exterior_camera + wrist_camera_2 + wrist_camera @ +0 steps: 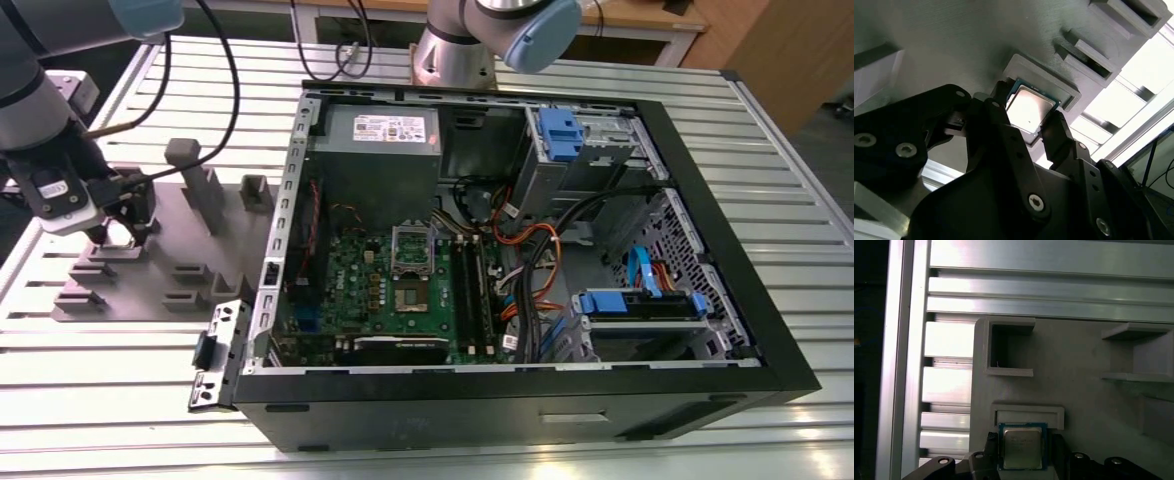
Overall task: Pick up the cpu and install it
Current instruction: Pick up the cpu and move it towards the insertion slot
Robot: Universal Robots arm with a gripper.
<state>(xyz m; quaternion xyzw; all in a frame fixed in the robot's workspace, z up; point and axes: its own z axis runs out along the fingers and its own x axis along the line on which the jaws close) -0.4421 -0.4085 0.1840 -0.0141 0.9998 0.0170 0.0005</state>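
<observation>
At the exterior view's middle left, the gripper is closing around the cpu, seated in a pocket of the grey fixture; an off-centre hold could tilt and jam it there.

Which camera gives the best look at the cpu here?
The first wrist view: the cpu faces the camera squarely, top plainly visible. The second wrist view shows it obliquely, partly behind the gripper. In the exterior view it is too small to tell.
</observation>
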